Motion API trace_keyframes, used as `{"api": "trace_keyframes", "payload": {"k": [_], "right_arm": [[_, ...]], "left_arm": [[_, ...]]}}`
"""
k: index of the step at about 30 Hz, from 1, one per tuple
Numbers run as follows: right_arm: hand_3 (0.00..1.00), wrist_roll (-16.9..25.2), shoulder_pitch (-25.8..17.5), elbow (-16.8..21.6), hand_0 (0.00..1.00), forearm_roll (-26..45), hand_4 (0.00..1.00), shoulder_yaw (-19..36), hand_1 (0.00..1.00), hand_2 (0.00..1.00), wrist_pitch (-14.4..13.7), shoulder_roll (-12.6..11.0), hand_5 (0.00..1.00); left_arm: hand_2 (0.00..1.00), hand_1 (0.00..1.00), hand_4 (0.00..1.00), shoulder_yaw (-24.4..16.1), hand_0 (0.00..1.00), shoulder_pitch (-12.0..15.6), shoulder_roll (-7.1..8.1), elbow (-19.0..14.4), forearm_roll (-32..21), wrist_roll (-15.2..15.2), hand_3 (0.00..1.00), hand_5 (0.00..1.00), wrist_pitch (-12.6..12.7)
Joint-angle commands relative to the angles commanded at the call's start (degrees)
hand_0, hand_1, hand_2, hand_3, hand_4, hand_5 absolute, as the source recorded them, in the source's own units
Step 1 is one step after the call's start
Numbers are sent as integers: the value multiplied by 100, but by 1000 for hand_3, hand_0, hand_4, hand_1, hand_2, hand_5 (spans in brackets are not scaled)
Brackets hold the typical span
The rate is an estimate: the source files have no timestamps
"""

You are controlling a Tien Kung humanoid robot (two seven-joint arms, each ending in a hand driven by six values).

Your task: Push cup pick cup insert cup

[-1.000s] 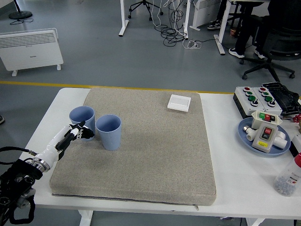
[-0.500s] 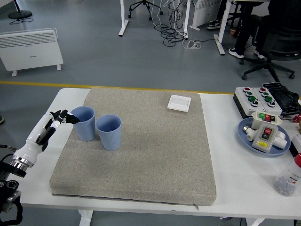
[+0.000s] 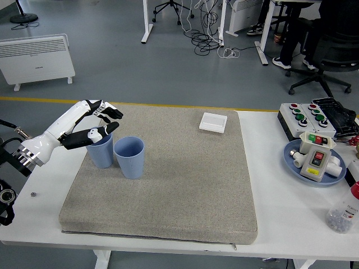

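Cups (image 3: 101, 150) (image 3: 129, 157) side by side; my left hand (image 3: 100, 122) hovers over the left one, fingers spread, holding nothing, lining up a grasp.

The left arm (image 3: 53, 133) reaches in from the left edge, forearm angled up and to the right. The left hand (image 3: 95, 120) is raised with its fingers (image 3: 110, 111) spread forward and the thumb (image 3: 100, 132) set apart below them, holding nothing.

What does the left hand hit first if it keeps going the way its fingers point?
Probably nothing soon: the left hand is above the left blue cup, fingers pointing right over the grey mat. The white box is far off; height unclear.
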Motion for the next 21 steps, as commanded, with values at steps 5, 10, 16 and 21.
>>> {"api": "trace_keyframes", "payload": {"k": [5, 10, 16, 21], "right_arm": [[583, -5, -4, 0, 751, 20, 106, -33, 615, 593, -2, -8, 605], [583, -5, 4, 0, 751, 66, 107, -73, 614, 593, -6, -20, 605], [584, -12, 8, 0, 751, 103, 108, -102, 615, 592, -12, -22, 603], [584, -24, 15, 0, 751, 103, 108, -123, 615, 592, -14, -15, 603]], "left_arm": [[998, 948, 998, 935, 950, -797, 205, 249, 380, 902, 998, 613, -341], [998, 961, 998, 1747, 981, -1461, 261, 599, 658, 1050, 998, 496, -441], [998, 965, 998, 2399, 981, -1922, 214, 940, 661, 1062, 998, 444, -509], [998, 965, 998, 2968, 981, -2374, 51, 1256, 607, 994, 998, 444, -507]]}}
